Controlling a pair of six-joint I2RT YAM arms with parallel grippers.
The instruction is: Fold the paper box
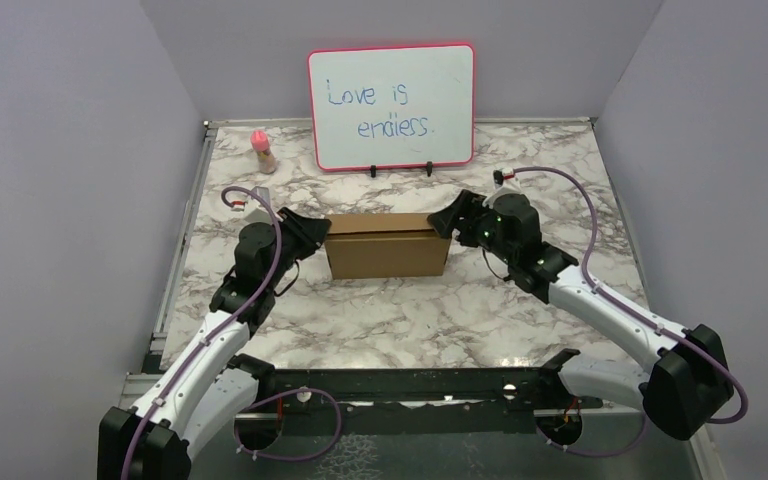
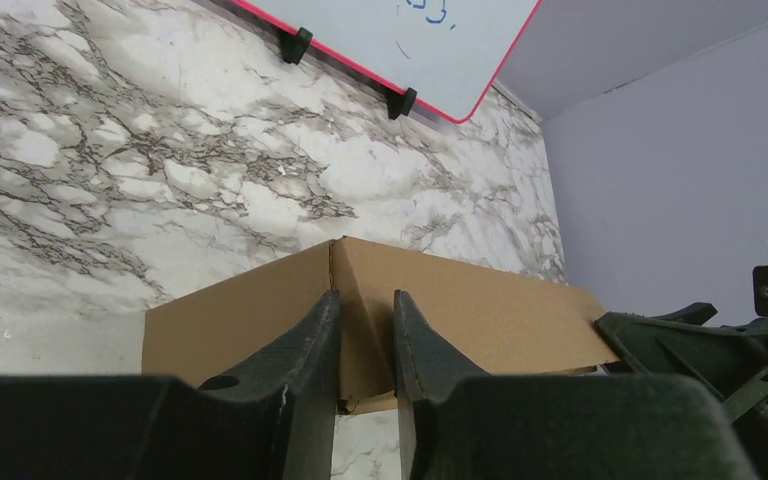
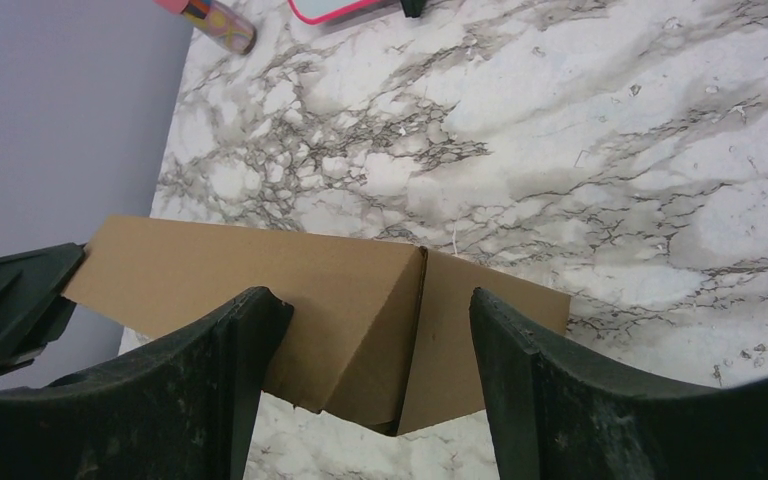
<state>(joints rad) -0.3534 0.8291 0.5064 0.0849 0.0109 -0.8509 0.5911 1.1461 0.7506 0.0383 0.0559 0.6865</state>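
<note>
The paper box [image 1: 387,245] is plain brown cardboard, a shallow rectangular box standing on its long side in the middle of the marble table. My left gripper [image 1: 316,232] is at its left end. In the left wrist view [image 2: 366,296] the jaws are nearly closed, with the box's [image 2: 480,310] end corner pinched between them. My right gripper [image 1: 454,218] is at the box's right end. In the right wrist view [image 3: 372,297] its jaws stand wide apart around the box's [image 3: 260,270] corner without touching it.
A red-framed whiteboard [image 1: 392,105] stands at the back on two black feet. A small pink-capped bottle [image 1: 262,150] stands at the back left. Grey walls close in the left, right and back sides of the table [image 1: 410,310].
</note>
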